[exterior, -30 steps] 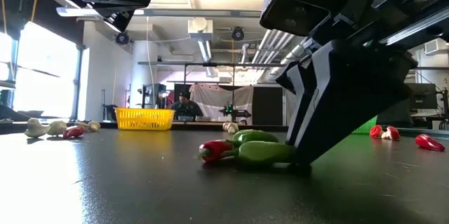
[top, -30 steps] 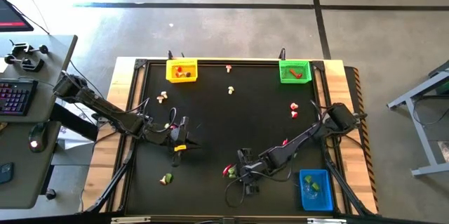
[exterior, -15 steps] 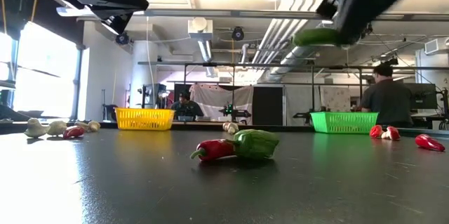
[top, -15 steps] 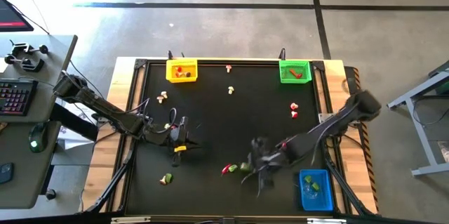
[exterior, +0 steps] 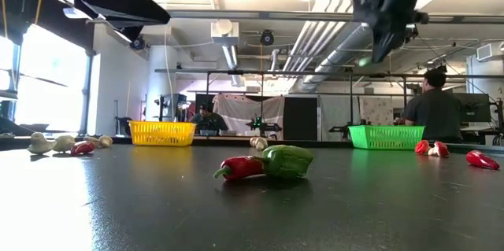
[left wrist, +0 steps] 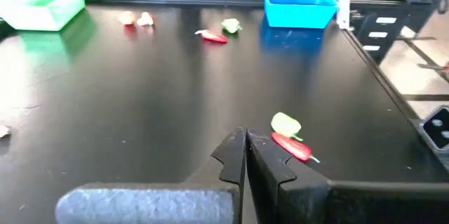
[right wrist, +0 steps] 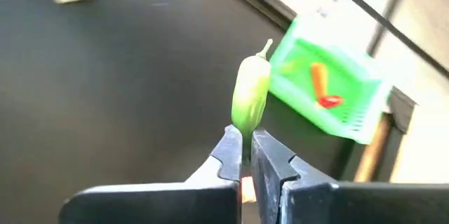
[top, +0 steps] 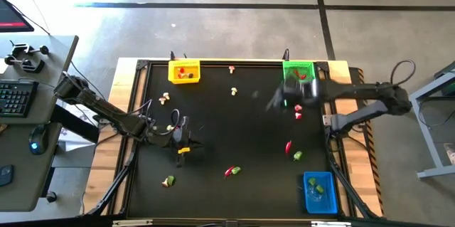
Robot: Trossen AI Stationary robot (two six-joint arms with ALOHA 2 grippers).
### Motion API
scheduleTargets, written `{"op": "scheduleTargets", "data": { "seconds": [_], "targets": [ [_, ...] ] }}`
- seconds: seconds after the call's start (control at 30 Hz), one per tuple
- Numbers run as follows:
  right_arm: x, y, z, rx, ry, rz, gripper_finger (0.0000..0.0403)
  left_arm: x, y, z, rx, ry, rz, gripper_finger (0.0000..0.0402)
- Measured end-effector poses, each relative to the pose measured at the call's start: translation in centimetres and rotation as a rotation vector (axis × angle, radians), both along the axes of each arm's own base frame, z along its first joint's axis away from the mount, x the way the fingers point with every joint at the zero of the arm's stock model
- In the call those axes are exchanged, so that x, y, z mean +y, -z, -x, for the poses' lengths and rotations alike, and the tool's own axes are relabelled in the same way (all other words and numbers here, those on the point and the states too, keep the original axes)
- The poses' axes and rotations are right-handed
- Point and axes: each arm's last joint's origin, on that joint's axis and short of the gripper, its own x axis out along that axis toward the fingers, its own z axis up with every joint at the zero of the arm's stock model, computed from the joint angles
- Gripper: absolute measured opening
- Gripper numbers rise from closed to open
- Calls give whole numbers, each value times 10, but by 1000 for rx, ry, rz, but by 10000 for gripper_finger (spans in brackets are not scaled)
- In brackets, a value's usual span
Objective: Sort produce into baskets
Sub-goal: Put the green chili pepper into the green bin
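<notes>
The right gripper (right wrist: 245, 155), clamped on a green chilli (right wrist: 250, 100), has swung up from the table's near edge toward the green basket (top: 298, 72) at the far right corner, so a drop seems next. The left gripper (left wrist: 245, 155) waits shut at the table's left side.

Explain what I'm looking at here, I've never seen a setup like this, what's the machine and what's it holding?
Two robot arms work at a black table. One picture looks straight down, one looks level across the tabletop, and two come from cameras on the arms' wrists. Small toy vegetables lie scattered, like a red chilli beside a green piece. Three baskets sit at the edges: yellow basket, green basket, blue basket. The right tool is shut on a green pepper, raised near the green basket. The left tool is shut and empty, waiting low on the left side.
</notes>
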Motion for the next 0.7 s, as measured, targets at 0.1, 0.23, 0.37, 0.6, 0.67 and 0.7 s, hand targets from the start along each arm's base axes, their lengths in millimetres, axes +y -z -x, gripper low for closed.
{"op": "scheduleTargets", "data": {
  "seconds": [0.1, 0.23, 0.37, 0.6, 0.67, 0.7],
  "targets": [
    [-37, 4, 6, 32, 108, -34, 1, 0, 0, 0, 0, -5, -2, 0],
    [-80, 15, 13, 76, 196, -93, 1, 0, 1, 0, 8, -5, -6, 0],
    [-119, 28, 20, 75, 244, -159, 1, 0, 2, 1, 16, -6, -9, 0],
    [-168, 60, 32, 95, 324, -265, 0, 1, 3, 1, 28, -6, -15, 0],
    [-179, 69, 35, 101, 345, -271, 0, 1, 3, 2, 36, -8, -19, 0],
    [-185, 73, 37, 101, 352, -276, 0, 1, 4, 2, 38, -9, -21, 0]
  ]
}}
